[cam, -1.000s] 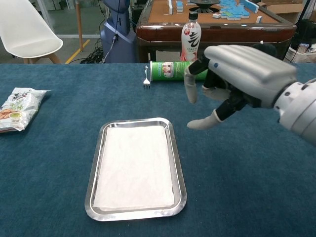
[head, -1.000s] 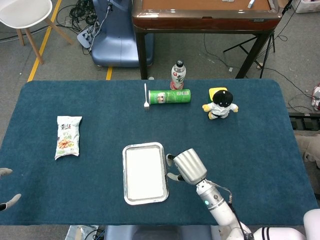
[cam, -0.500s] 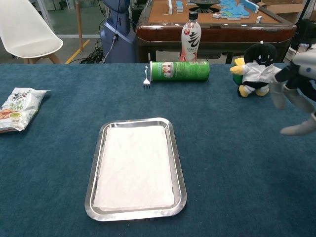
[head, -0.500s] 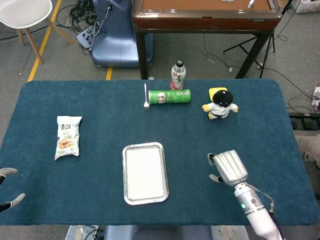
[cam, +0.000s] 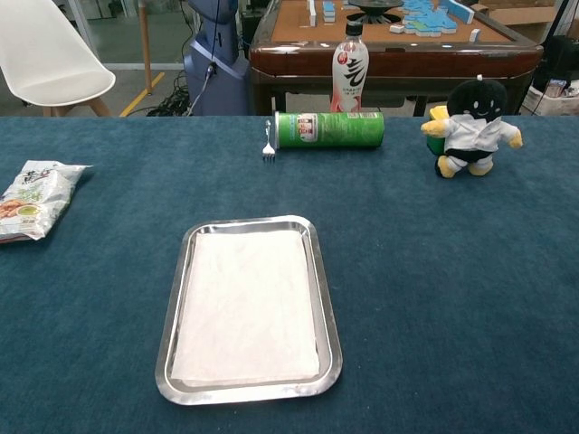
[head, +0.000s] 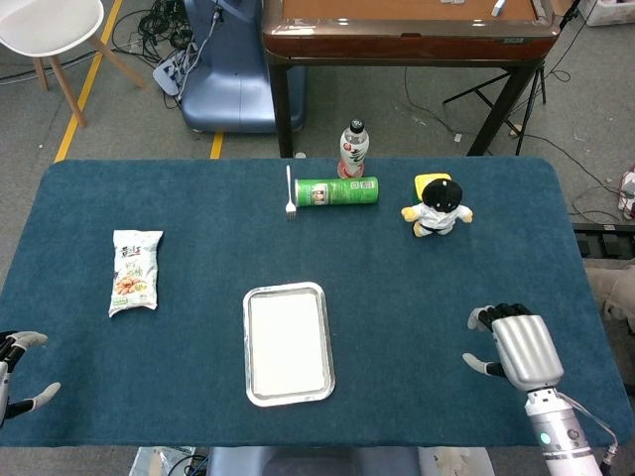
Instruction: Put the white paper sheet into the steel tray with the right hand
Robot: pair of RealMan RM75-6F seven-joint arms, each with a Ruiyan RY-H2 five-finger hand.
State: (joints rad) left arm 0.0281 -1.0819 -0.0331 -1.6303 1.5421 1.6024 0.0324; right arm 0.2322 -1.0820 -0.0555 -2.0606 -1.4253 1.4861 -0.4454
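The white paper sheet (head: 288,342) (cam: 246,303) lies flat inside the steel tray (head: 250,347) (cam: 327,307), near the table's front middle. In the head view my right hand (head: 518,349) hovers at the front right of the table, well away from the tray, holding nothing with its fingers apart. It is out of the chest view. At the far left front edge my left hand (head: 18,369) shows only in part, fingers spread and empty.
A snack bag (head: 135,270) (cam: 32,197) lies at the left. At the back stand a fork (head: 290,190), a green can on its side (head: 337,191) (cam: 329,129), a bottle (head: 353,149) and a plush toy (head: 438,206) (cam: 472,127).
My right hand has drawn away from the tray's right side to the front right of the table, leaving the chest view. The left hand has barely moved.
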